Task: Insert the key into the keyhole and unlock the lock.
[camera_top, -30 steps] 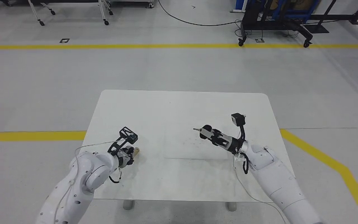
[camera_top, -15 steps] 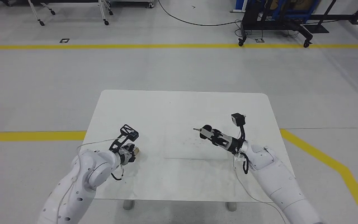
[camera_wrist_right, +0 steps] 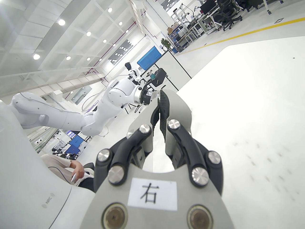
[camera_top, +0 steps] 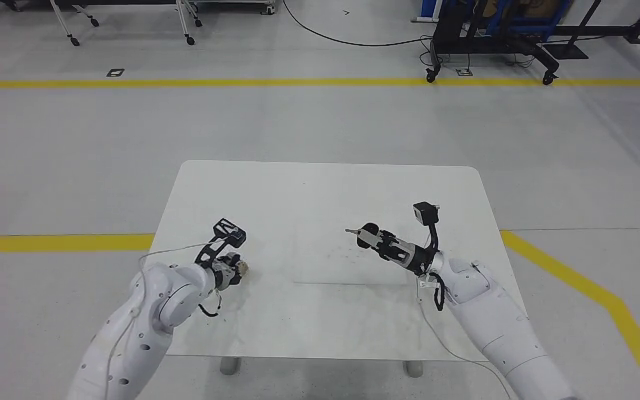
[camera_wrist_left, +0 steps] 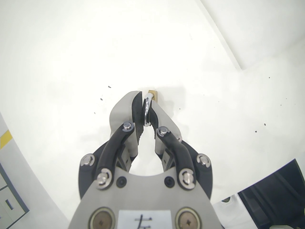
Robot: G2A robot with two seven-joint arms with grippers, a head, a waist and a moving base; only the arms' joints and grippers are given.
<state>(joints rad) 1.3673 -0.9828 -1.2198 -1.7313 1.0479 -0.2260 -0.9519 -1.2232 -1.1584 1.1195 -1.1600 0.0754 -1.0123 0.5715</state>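
Lock (camera_wrist_left: pixel 152 95) pinched by shackle in left gripper (camera_wrist_left: pixel 145 102); right gripper (camera_wrist_right: pixel 162 101) pinches key (camera_top: pixel 351 231), poking past tips. Pre-insertion; next: bring together, align.

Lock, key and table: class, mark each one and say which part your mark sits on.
lock (camera_wrist_left: pixel 146 111), left wrist view, on its silver shackle.
key (camera_top: pixel 351 231), top view, on its protruding tip.
table (camera_top: pixel 330 190), top view, on its bare top.

Showing plain white across the table (camera_top: pixel 330 195), speckled with small dark flecks. Gleaming brass on the lock (camera_wrist_left: pixel 152 95) body, silver on its shackle (camera_wrist_left: pixel 146 114). Wearing grey metal and black ribbed pads (camera_wrist_left: pixel 136 116) on left gripper (camera_wrist_left: pixel 145 101) and right gripper (camera_wrist_right: pixel 162 97) alike. Running yellow along the floor stripe (camera_top: pixel 250 82).
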